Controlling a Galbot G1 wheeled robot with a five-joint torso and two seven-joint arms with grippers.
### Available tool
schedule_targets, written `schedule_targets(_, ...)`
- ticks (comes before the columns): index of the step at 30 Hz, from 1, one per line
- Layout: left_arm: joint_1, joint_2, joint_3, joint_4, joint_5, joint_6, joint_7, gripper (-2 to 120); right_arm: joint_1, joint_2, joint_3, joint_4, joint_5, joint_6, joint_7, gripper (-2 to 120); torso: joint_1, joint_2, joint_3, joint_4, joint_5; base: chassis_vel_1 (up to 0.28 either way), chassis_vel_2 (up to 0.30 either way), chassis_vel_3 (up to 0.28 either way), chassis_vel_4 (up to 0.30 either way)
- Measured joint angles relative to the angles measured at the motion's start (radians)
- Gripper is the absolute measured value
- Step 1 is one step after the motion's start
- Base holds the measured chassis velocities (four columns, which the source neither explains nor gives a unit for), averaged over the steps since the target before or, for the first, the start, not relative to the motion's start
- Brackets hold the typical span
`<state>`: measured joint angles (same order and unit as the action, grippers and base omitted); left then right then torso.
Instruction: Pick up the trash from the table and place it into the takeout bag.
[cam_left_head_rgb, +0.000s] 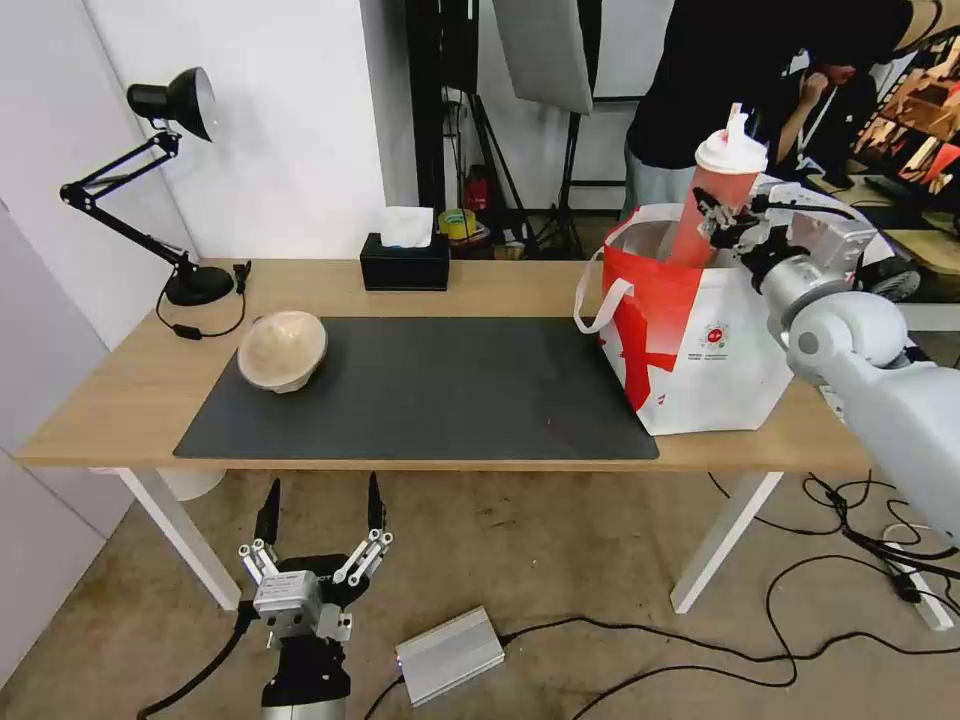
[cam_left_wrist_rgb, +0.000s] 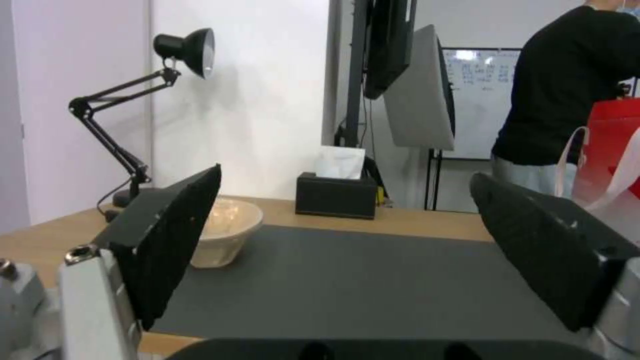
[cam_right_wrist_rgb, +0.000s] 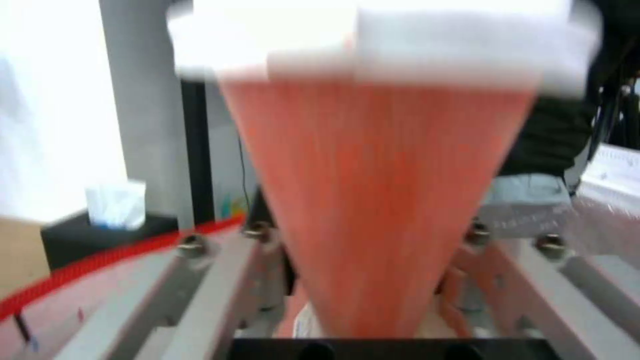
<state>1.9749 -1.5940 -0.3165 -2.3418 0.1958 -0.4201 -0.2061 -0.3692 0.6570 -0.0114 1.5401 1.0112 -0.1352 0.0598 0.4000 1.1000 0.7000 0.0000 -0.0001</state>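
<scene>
Right gripper (cam_left_head_rgb: 722, 215) has its jaws opening on the cup (cam_left_head_rgb: 722, 195), letting it go into the open bag (cam_left_head_rgb: 700, 340). Left gripper (cam_left_head_rgb: 320, 520) is held in front of the bench (cam_left_head_rgb: 130, 390), above its top, jaws wide. Paper bowl (cam_left_head_rgb: 283, 350) sits on the mat (cam_left_head_rgb: 430, 390).

Setting: a robotics lab or recording studio is showing itself here, staged rather than lived in.
Lighting gear: a softbox panel (cam_left_head_rgb: 545, 50) is hanging on dark stands beside a white wall.
Floor: black cables (cam_left_head_rgb: 800, 620) are trailing across bare concrete past a silver power box (cam_left_head_rgb: 450, 655).
Background: a whiteboard (cam_left_wrist_rgb: 480, 95) is standing behind the light-wood counter (cam_left_head_rgb: 130, 390).
</scene>
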Motion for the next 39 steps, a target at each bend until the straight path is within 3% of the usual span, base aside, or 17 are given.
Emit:
schedule_targets(3,0.0,0.0,0.0,0.0,0.0,0.0,0.0,100,0.0,-0.01,0.0,0.013,-0.004,-0.039,0.006,43,0.0,0.0,0.0,0.0,0.0,0.0,0.0,0.0,0.0)
schedule_targets(5,0.002,0.0,-0.001,0.0,0.0,-0.001,0.0,100,0.0,-0.029,0.0,0.04,-0.009,-0.112,0.016,56,0.0,0.0,0.0,0.0,0.0,0.0,0.0,0.0,0.0)
schedule_targets(7,0.002,0.0,-0.002,-0.001,0.0,-0.001,0.0,100,0.001,-0.036,0.0,0.051,-0.009,-0.137,0.018,59,0.0,0.0,0.0,0.0,0.0,0.0,0.0,0.0,0.0)
schedule_targets(11,-0.002,0.0,0.001,-0.001,-0.001,-0.001,-0.001,100,0.007,-0.076,0.006,0.102,-0.012,-0.284,0.035,81,0.0,0.0,0.0,-0.0001,0.0001,0.0,0.0,0.0,0.0)
schedule_targets(13,-0.002,0.0,0.002,0.0,-0.001,-0.001,-0.001,100,0.008,-0.078,0.006,0.103,-0.012,-0.29,0.036,81,0.0,0.0,0.0,-0.0001,0.0001,0.0,0.0,0.0,0.0)
schedule_targets(16,-0.002,0.0,0.003,0.0,-0.001,-0.001,-0.002,100,0.02,-0.093,0.001,0.115,-0.012,-0.338,0.054,95,0.0,0.0,0.0,-0.0001,0.0,0.0,0.0,0.0,0.0)
schedule_targets(25,-0.004,0.0,0.003,-0.002,-0.002,-0.001,-0.003,100,0.057,-0.129,-0.019,0.142,-0.016,-0.437,0.071,100,0.0,0.0,0.0,0.0,0.0001,0.0,0.0,0.0,0.0)
schedule_targets(39,-0.005,0.0,0.005,-0.009,-0.002,-0.001,-0.008,100,0.115,-0.148,-0.06,0.145,-0.016,-0.481,0.063,100,0.0,0.0,0.0,0.0,0.0001,0.0,0.0,0.0,0.0)
